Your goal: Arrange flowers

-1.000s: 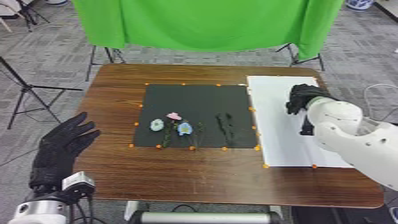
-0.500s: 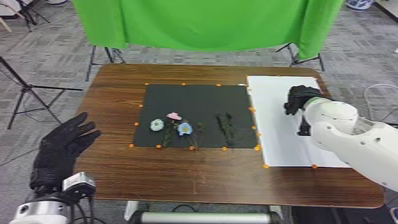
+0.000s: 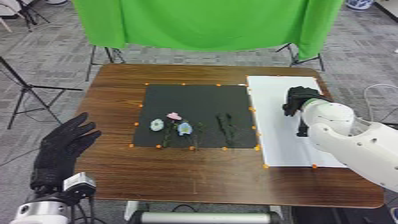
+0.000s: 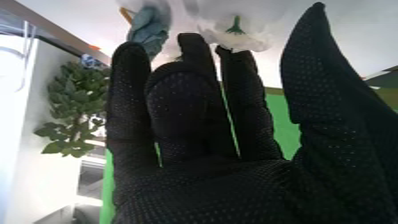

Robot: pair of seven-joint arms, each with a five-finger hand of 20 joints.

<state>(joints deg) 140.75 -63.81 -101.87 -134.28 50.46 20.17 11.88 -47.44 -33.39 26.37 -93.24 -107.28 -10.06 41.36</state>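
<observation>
In the head view, my right hand [image 3: 303, 98] is over the white board [image 3: 282, 145] on the table's right side, palm side hidden. The right wrist view shows that hand [image 4: 209, 185] open, fingers extended, one a little bent. A white flower [image 4: 240, 40] with a green base lies beyond its fingertips, and a blue-grey flower [image 4: 149, 32] is close by. On the black mat [image 3: 182, 95] are a pink flower [image 3: 174, 116], a white one [image 3: 157, 125], a blue one [image 3: 185, 128] and green stems [image 3: 226, 125]. My left hand [image 3: 62, 142] is open beside the table's left edge.
The brown wooden table [image 3: 191, 172] carries the mat and board side by side, with small orange markers along their edges. A green cloth [image 3: 204, 25] hangs behind the table. A black tripod [image 3: 31, 90] stands at the left.
My right hand has stayed nearly in place over the white board. My left hand and the flowers on the mat have stayed in place.
</observation>
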